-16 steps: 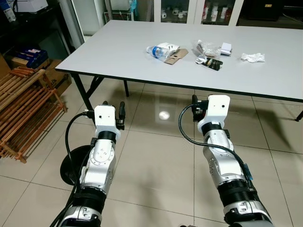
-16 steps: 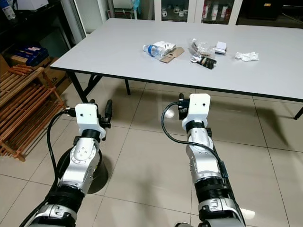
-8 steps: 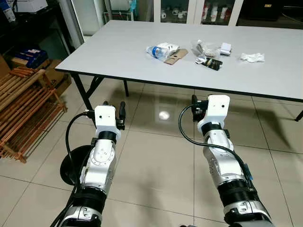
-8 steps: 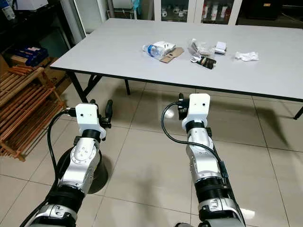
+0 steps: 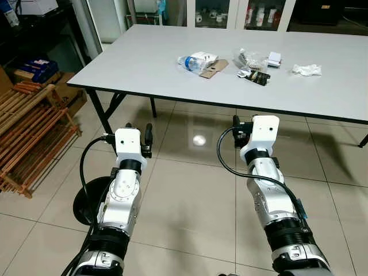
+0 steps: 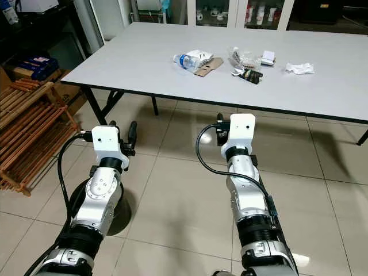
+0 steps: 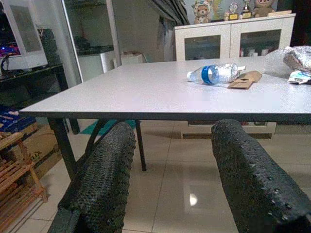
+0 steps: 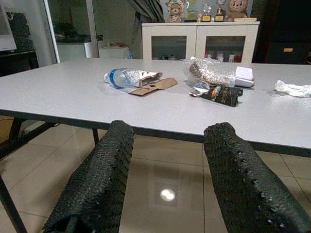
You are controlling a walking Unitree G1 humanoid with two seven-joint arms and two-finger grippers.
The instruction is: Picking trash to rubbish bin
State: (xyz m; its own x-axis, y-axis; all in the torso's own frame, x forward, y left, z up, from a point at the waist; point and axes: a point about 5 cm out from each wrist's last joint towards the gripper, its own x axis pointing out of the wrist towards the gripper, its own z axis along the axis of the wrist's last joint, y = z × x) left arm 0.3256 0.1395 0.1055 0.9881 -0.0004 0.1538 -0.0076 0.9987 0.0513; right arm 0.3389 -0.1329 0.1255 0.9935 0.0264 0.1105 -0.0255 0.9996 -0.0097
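Left hand [image 7: 167, 179] and right hand [image 8: 165, 179] forward (fingers apart, empty).

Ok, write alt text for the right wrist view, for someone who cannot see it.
The right gripper, its two black fingers open and empty, faces a grey table strewn with trash. On it lie a crushed plastic bottle beside a cardboard piece, a clear bag, a dark wrapper and crumpled white paper. A white cabinet stands behind.
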